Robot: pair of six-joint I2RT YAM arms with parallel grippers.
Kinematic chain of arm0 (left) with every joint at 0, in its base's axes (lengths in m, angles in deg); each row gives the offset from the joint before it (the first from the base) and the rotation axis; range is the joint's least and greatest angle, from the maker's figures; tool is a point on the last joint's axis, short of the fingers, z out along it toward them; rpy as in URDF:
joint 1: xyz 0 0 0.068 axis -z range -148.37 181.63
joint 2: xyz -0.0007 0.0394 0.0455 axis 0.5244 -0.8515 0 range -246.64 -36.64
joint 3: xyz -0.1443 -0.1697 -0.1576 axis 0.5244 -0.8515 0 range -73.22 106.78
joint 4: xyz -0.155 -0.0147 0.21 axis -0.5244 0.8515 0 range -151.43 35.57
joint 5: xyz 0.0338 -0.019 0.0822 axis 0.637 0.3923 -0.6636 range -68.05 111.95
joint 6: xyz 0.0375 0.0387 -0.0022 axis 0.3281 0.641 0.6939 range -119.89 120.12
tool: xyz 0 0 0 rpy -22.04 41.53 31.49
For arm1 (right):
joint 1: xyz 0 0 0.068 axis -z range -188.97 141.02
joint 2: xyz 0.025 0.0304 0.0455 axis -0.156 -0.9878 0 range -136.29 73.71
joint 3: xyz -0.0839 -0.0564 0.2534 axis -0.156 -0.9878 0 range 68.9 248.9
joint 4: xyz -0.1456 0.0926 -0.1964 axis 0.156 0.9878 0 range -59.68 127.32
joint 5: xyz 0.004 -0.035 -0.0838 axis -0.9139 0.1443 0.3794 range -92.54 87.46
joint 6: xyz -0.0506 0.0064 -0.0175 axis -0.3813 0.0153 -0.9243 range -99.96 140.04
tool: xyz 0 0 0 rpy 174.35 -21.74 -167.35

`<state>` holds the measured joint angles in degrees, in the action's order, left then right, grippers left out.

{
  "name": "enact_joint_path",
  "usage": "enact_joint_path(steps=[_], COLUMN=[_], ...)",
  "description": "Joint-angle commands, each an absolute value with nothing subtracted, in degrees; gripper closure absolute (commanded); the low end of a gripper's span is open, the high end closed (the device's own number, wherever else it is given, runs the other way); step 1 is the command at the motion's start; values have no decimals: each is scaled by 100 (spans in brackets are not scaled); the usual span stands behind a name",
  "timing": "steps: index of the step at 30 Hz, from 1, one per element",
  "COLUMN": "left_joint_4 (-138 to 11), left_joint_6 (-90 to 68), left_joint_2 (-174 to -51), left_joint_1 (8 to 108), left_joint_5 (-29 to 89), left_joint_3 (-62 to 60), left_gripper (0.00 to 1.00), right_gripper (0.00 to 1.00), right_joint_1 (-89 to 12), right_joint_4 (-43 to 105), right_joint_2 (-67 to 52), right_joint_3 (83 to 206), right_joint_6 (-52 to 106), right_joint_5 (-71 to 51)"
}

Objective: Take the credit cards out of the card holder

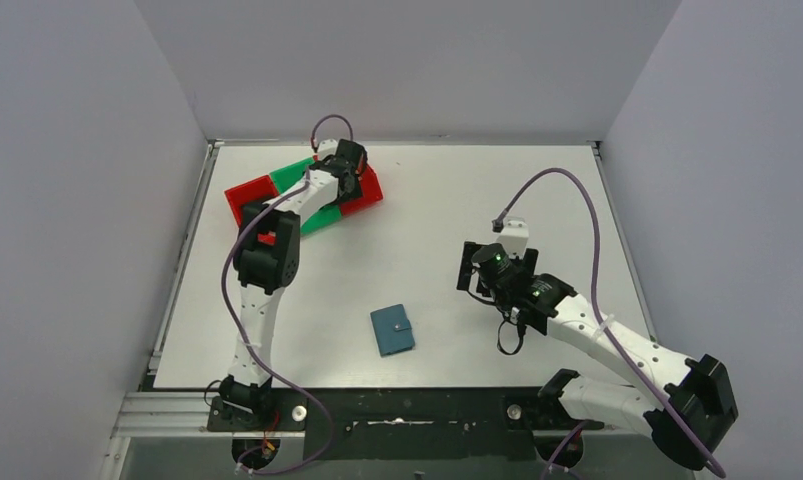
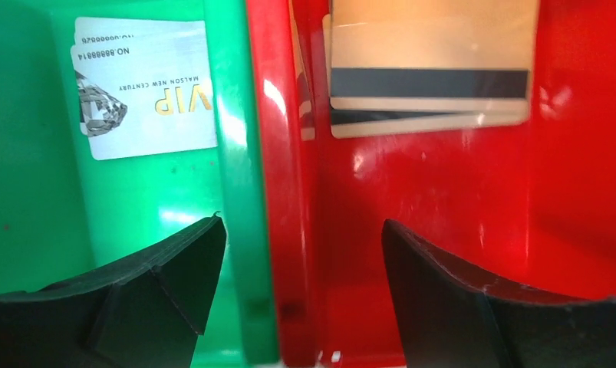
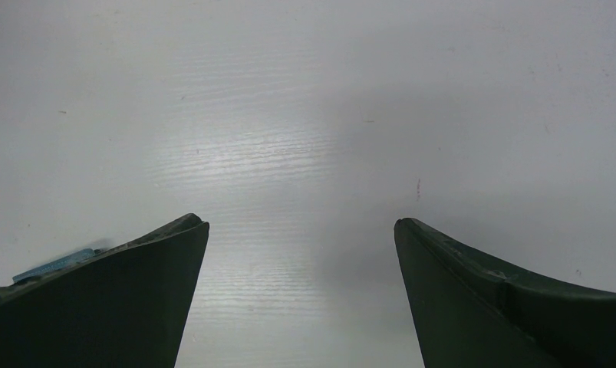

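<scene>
The teal-blue card holder (image 1: 392, 330) lies closed on the table, snap tab fastened, near the front middle. My left gripper (image 1: 349, 160) is open and empty at the back left, over the bins. In the left wrist view it (image 2: 301, 253) straddles the wall between the green bin (image 2: 28, 192) and the red bin (image 2: 458, 215). Silver-grey VIP cards (image 2: 147, 96) lie in the green bin. Gold-brown cards (image 2: 431, 77), one showing a black stripe, lie in the red bin. My right gripper (image 1: 474, 268) is open and empty above bare table (image 3: 301, 230), right of the card holder.
The red and green bins (image 1: 302, 190) stand in a row at the back left of the white table (image 1: 457, 200). Grey walls enclose the table on three sides. A thin blue edge (image 3: 55, 263) shows behind my right gripper's left finger.
</scene>
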<state>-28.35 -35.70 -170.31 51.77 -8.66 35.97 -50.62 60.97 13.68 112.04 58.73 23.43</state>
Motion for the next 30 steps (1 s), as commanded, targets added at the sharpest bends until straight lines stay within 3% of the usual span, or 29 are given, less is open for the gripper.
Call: enact_joint_path(steps=[1,14,30], left_joint_4=[-2998,-3399,-3348], left_joint_6=[-3666,-4380,-5029], left_joint_2=[-16599,-15845,-15879], left_joint_1=[5396,6221,7597], left_joint_5=[-919,-646,-330], left_joint_3=[3134,1815,1909], left_gripper=[27,28,29], right_gripper=[2,2,2], right_joint_1=[-5028,-5007,-4828], right_joint_4=[5962,5941,6198], right_joint_2=[1201,1219,1571], right_joint_3=[11452,11313,11186], right_joint_6=[5927,6182,6487], right_joint_5=[2333,2345,3043])
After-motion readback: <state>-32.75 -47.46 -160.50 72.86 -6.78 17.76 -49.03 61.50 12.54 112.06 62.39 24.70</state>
